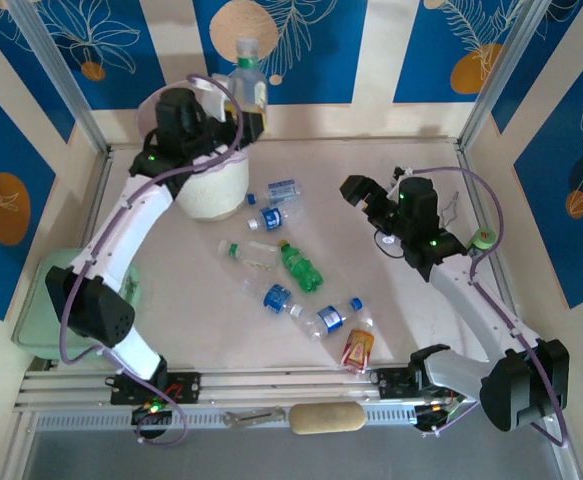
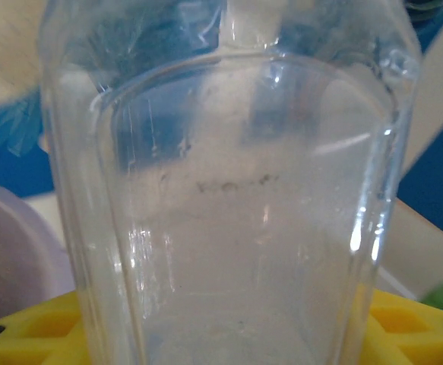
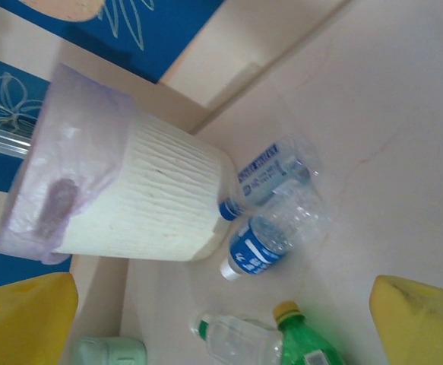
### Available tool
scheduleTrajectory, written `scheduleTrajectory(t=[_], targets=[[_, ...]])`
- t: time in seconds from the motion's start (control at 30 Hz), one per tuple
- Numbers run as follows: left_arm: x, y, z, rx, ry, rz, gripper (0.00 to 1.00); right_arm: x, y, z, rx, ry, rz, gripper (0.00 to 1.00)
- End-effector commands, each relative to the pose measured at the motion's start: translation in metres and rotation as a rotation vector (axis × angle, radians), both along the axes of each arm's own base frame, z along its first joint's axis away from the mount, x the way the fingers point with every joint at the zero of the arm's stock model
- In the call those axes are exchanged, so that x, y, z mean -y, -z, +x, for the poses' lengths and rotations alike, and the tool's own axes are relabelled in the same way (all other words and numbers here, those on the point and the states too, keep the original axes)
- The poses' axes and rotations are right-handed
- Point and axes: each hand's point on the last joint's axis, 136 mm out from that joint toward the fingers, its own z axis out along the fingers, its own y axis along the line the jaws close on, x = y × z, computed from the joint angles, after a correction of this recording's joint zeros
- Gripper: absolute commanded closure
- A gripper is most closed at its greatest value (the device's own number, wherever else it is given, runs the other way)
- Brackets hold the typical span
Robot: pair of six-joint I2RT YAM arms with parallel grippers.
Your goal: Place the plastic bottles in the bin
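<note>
My left tool (image 1: 243, 125) is clamped partway shut on a clear bottle (image 2: 229, 198), holding it upright at the far rim of the bin (image 1: 211, 190). My right tool (image 1: 371, 195) hangs over the tabletop (image 1: 421, 310), fingers wide apart and holding nothing. The right wrist view shows blue-labelled bottles (image 3: 263, 247) lying just beside the bin's ribbed wall. I cannot see inside the bin.

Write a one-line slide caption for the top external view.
Left gripper holds a clear bottle at the rim of the lined white bin; open right gripper hovers over scattered bottles.
</note>
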Motion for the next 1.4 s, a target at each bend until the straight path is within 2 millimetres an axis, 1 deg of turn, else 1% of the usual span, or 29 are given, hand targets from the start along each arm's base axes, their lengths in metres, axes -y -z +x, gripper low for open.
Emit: scheduleTrajectory(t=[0.0,0.03,0.1,0.13,0.2,0.27,0.33,0.43,0.5,0.6,0.7,0.87,1.03,1.17,1.37], targets=[[-0.040,0.004,0.033,0.012,-0.117,0.081,0.42,0.007,0.009,-0.006,-0.030,0.022,-0.008,0.01],[-0.051,0.001,0.040,0.018,-0.144,0.077,0.43,0.007,0.011,-0.007,-0.036,0.021,-0.010,0.01],[-0.070,0.000,0.054,0.023,-0.194,0.086,0.43,0.008,0.014,-0.007,-0.041,0.023,-0.014,0.01],[-0.079,0.000,0.060,0.022,-0.219,0.094,0.43,0.008,0.015,-0.007,-0.045,0.023,-0.014,0.01],[-0.095,0.008,0.073,0.003,-0.263,0.104,0.42,0.007,0.017,-0.006,-0.049,0.020,-0.013,0.01],[-0.107,0.019,0.082,-0.035,-0.289,0.102,0.42,0.006,0.022,-0.005,-0.061,0.018,-0.010,0.01],[-0.118,0.038,0.090,-0.086,-0.312,0.106,0.42,0.003,0.026,-0.004,-0.075,0.010,-0.003,0.01],[-0.126,0.068,0.097,-0.163,-0.334,0.138,0.42,0.000,0.031,-0.003,-0.093,0.001,0.005,0.01],[-0.130,0.087,0.099,-0.202,-0.347,0.162,0.42,0.000,0.032,-0.003,-0.096,-0.001,0.004,0.01],[-0.132,0.109,0.100,-0.245,-0.353,0.188,0.42,-0.001,0.033,-0.003,-0.098,-0.002,0.002,0.01],[-0.134,0.122,0.100,-0.273,-0.359,0.205,0.42,-0.002,0.032,-0.002,-0.098,-0.003,0.003,0.01],[-0.134,0.137,0.100,-0.312,-0.354,0.218,0.39,-0.004,0.034,-0.001,-0.105,-0.006,0.000,0.01],[-0.133,0.145,0.099,-0.335,-0.348,0.218,0.28,-0.006,0.034,0.000,-0.107,-0.013,0.002,0.01],[-0.133,0.145,0.099,-0.337,-0.347,0.212,0.21,-0.007,0.034,0.000,-0.106,-0.014,-0.002,0.01],[-0.130,0.140,0.097,-0.332,-0.334,0.197,0.18,-0.009,0.038,-0.001,-0.123,-0.019,-0.008,0.01]])
